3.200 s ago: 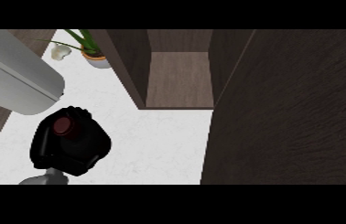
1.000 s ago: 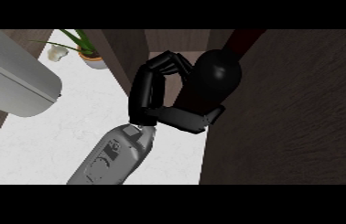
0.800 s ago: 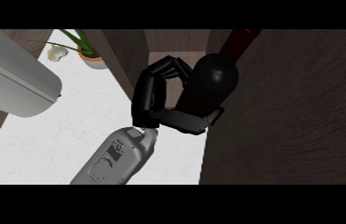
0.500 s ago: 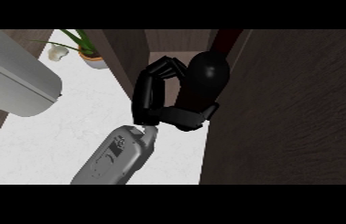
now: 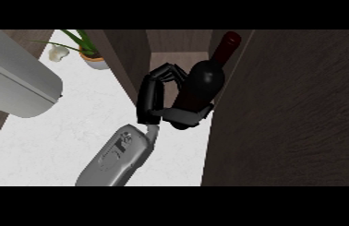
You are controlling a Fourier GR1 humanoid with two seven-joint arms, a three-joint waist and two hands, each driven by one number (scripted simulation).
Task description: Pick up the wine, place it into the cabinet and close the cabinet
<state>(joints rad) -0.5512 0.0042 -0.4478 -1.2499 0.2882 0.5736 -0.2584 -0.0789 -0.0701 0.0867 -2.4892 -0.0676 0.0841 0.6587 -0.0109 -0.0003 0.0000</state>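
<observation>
The wine bottle (image 5: 203, 84) is dark with a red cap and leans with its neck toward the upper right. My left hand (image 5: 155, 98) is shut on its lower body, with fingers curled over the left side and the thumb across the near side. Hand and bottle are at the mouth of the open cabinet (image 5: 178, 44), just above the counter's edge. The bottle's neck lies close to the edge of the open cabinet door (image 5: 279, 110). The bottle's base is hidden by the hand. My right hand does not show.
The open door fills the right side as a dark wood panel. The cabinet's left wall (image 5: 126, 59) stands close to my fingers. A potted plant (image 5: 90, 55) and a large grey rounded shape (image 5: 27, 91) are at the left on the white counter (image 5: 61, 146).
My left hand has carried the bottle from the counter's lower left up to the cabinet opening. Over the last second it has moved slightly down, and the neck shows more.
</observation>
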